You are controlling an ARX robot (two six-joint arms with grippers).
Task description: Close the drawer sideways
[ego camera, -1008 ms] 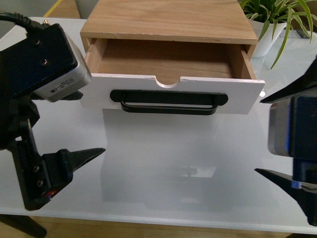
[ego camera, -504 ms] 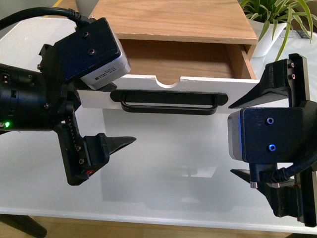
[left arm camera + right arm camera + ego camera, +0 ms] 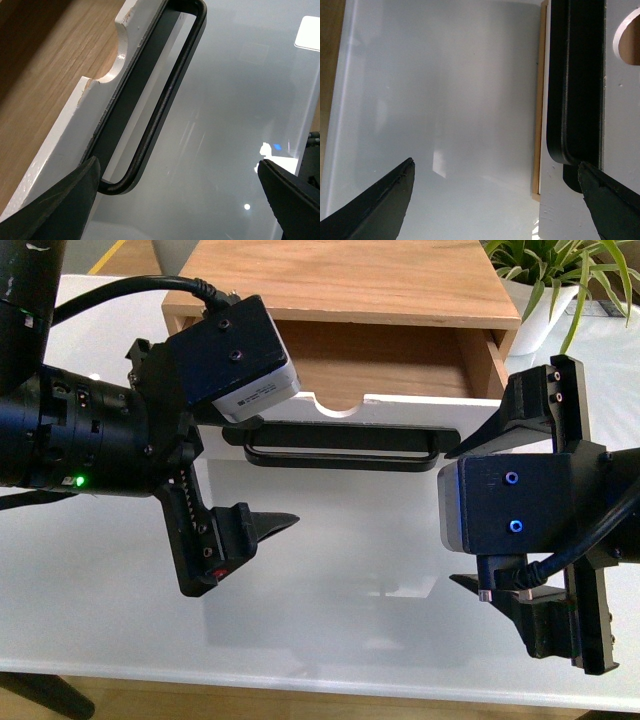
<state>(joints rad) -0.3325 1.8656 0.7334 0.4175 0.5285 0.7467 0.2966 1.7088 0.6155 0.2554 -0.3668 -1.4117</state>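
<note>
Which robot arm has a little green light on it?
The black left arm: a small green light glows on its body, while the black right arm shows only two blue dots.

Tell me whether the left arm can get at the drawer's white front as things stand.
Probably yes. The left gripper is open right in front of the drawer, one finger close beside the end of the black handle, and nothing lies between them on the table.

Left gripper (image 3: 275, 470): jaws spread wide, tips pointing to 3 o'clock.
Right gripper (image 3: 449, 517): jaws spread wide, tips pointing to 9 o'clock.
</note>
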